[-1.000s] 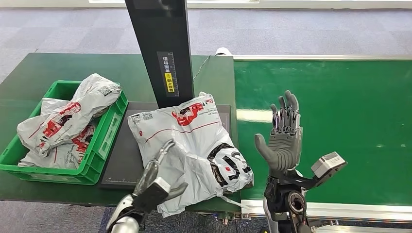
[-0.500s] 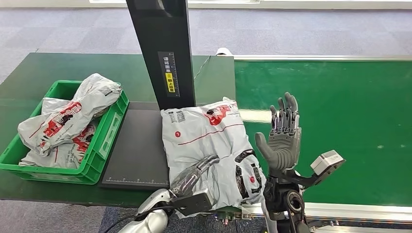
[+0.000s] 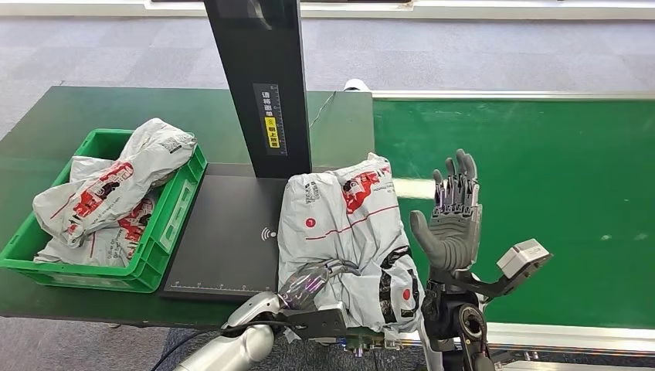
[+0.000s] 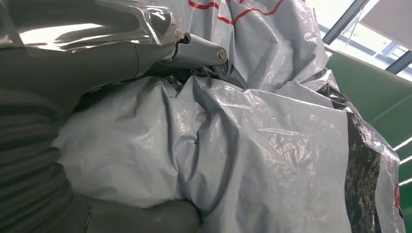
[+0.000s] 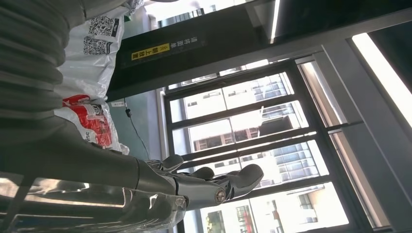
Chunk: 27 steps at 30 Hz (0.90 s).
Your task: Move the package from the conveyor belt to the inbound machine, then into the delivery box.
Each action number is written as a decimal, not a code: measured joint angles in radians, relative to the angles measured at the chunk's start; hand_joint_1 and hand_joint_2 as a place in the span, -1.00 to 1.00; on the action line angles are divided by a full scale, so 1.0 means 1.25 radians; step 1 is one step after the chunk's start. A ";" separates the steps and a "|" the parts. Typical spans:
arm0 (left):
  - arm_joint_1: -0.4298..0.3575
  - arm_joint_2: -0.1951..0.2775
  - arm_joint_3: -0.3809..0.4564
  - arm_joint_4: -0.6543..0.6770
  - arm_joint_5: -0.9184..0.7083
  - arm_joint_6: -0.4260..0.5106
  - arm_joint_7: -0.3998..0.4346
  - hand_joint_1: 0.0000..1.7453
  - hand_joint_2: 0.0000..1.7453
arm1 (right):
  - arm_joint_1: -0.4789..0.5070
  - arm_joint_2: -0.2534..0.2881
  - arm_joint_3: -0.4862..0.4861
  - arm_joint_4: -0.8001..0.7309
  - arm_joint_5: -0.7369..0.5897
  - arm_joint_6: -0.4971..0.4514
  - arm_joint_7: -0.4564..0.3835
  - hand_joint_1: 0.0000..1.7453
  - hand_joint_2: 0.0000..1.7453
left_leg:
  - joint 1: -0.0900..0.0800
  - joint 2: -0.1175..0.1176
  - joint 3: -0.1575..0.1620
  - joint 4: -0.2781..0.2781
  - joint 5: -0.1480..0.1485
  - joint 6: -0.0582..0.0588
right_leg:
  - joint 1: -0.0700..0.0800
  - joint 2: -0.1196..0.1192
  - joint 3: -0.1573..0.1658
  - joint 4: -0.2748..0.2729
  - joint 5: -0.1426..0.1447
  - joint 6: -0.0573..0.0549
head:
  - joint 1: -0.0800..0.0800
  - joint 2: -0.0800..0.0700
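The package [image 3: 340,224], a crumpled grey plastic mailer with red and black print, lies on the right part of the black scanner plate [image 3: 224,239], its right side reaching the conveyor belt [image 3: 541,170]. My left hand [image 3: 310,283] grips the package's near edge. In the left wrist view, the package [image 4: 272,145] is bunched between the thumb and fingers of the left hand [image 4: 111,58]. My right hand [image 3: 452,220] stands upright and open just right of the package, fingers apart and holding nothing. The right wrist view shows the right hand [image 5: 189,187] beside the package [image 5: 92,53].
A green crate [image 3: 174,210] holding several similar mailers sits left of the plate. The scanner's black post [image 3: 259,77] rises behind the plate. The green table [image 3: 69,108] extends to the far left.
The package has slid to the right across the plate toward the belt, and my left hand has moved right with it along its near edge. The right hand has stayed in place.
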 joint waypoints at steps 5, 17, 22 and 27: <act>-0.004 0.000 -0.001 0.005 0.001 0.001 -0.001 0.98 1.00 | 0.000 0.000 -0.002 0.000 0.000 0.000 0.000 -1.00 1.00 | 0.000 0.000 0.001 0.000 0.000 0.000 | 0.000 0.000 0.001 0.000 0.000 0.000 | 0.000 0.000; 0.026 0.033 0.043 -0.054 0.146 0.115 -0.051 1.00 1.00 | 0.003 -0.003 -0.003 0.000 -0.013 0.002 0.017 -1.00 1.00 | 0.000 0.002 0.002 0.000 0.000 0.000 | 0.001 0.002 0.000 0.000 0.001 -0.001 | 0.000 0.000; 0.134 0.103 0.187 -0.295 0.328 0.154 -0.119 1.00 1.00 | 0.022 -0.013 -0.004 0.001 -0.024 0.001 0.016 -1.00 1.00 | 0.002 0.003 -0.003 0.000 0.001 -0.002 | 0.002 0.003 -0.006 0.001 0.001 -0.002 | 0.000 0.000; 0.250 0.133 0.386 -0.598 0.448 0.134 -0.181 1.00 1.00 | 0.048 -0.022 -0.010 0.001 -0.031 -0.004 0.009 -1.00 1.00 | 0.002 0.004 -0.008 0.000 0.001 -0.002 | 0.002 0.003 -0.011 0.001 0.001 -0.002 | 0.000 0.000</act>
